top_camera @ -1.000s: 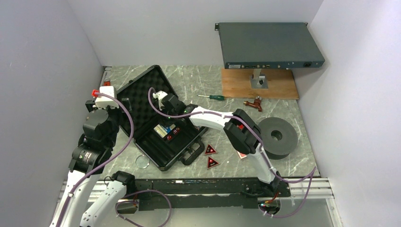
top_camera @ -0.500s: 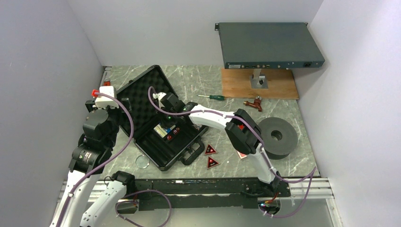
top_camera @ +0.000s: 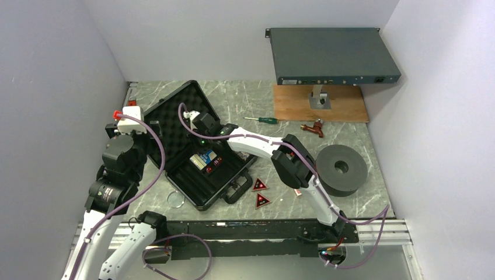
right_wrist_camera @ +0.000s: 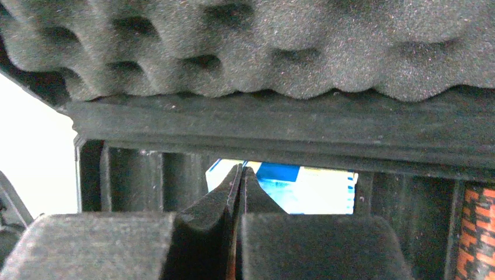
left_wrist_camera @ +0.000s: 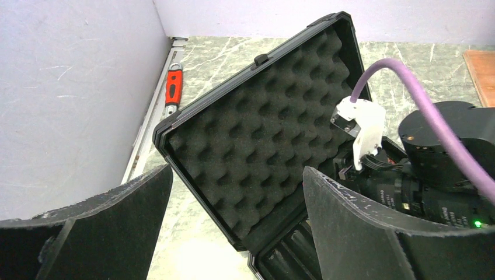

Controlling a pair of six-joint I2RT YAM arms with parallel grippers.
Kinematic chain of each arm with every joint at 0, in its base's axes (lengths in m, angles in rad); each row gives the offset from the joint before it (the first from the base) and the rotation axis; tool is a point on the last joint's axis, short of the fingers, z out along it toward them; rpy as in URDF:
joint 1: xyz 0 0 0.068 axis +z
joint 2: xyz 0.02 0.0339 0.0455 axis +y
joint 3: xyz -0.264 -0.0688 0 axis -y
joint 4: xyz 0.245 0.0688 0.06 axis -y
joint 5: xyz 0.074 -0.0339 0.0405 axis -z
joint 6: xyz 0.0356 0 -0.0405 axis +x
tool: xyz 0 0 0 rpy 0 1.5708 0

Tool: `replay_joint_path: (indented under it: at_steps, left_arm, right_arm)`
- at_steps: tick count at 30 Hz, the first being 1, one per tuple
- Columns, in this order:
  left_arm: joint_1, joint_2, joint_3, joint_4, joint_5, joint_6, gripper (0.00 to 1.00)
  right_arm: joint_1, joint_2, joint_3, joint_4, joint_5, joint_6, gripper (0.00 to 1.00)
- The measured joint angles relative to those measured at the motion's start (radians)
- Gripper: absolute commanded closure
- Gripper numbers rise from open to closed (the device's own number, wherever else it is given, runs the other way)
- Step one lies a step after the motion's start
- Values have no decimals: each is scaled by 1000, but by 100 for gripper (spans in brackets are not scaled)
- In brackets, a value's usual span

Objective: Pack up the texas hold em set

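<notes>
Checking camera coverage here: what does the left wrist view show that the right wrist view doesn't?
Only the left wrist view shows the open left tool, the right arm with its purple cable, a red handle and the table. Only the right wrist view shows the shut right tool and the blue deck in its compartment. Both show the foam lid.
</notes>
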Motion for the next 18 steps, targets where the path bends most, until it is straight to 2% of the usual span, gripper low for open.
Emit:
replay_joint_path:
  at_steps: [8,18]
  left_arm:
    - [0,0,0,0,1,0,12]
    - [2,0,0,0,8,0,12]
  right_arm:
    - [0,44,25,10,27,0,100]
    - [0,-16,-149,212,28,23,100]
